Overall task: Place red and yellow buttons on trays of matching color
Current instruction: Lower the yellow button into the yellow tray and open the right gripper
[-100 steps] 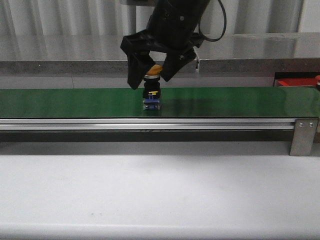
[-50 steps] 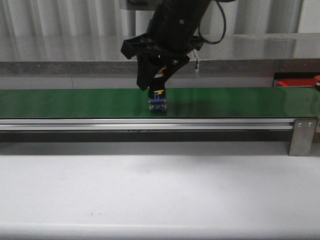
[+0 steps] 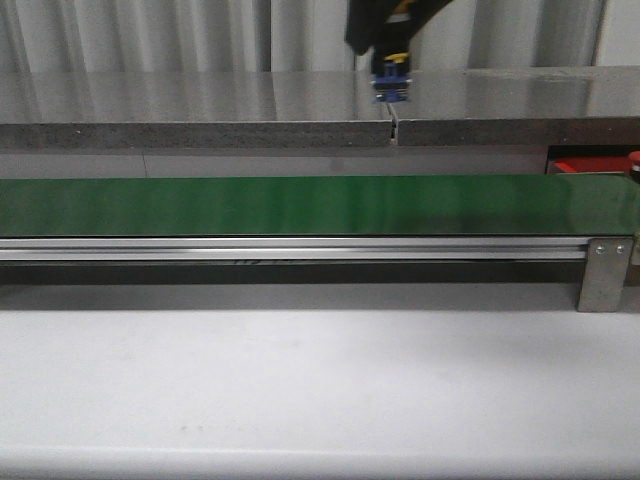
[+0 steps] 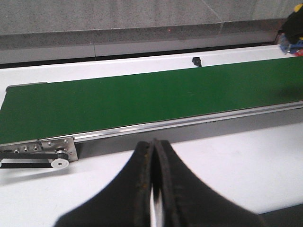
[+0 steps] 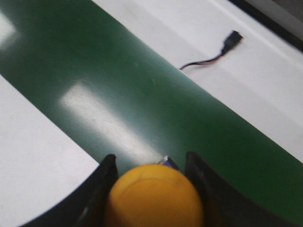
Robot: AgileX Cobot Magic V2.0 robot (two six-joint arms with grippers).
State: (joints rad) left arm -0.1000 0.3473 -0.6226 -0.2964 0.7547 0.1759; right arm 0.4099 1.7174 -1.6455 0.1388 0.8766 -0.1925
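Observation:
A yellow button [image 5: 154,196] with a domed yellow cap sits between the black fingers of my right gripper [image 5: 151,163], which is shut on it. In the front view that gripper [image 3: 388,42] is high at the top edge, and the yellow button's [image 3: 392,84] blue base hangs below it, well above the green belt [image 3: 200,205]. A corner of the red tray [image 3: 588,165] shows at the far right behind the belt. A red button shows at the far right edge. My left gripper [image 4: 154,144] is shut on nothing, over the white table on the near side of the belt.
The belt's metal side rail ends in a bracket [image 3: 605,270] at the right. A thin cable with a black plug [image 5: 215,52] lies on the white surface beyond the belt. A grey counter runs along the back.
My right gripper closed on the yellow button standing on the belt, then lifted it up and to the right, off the belt.

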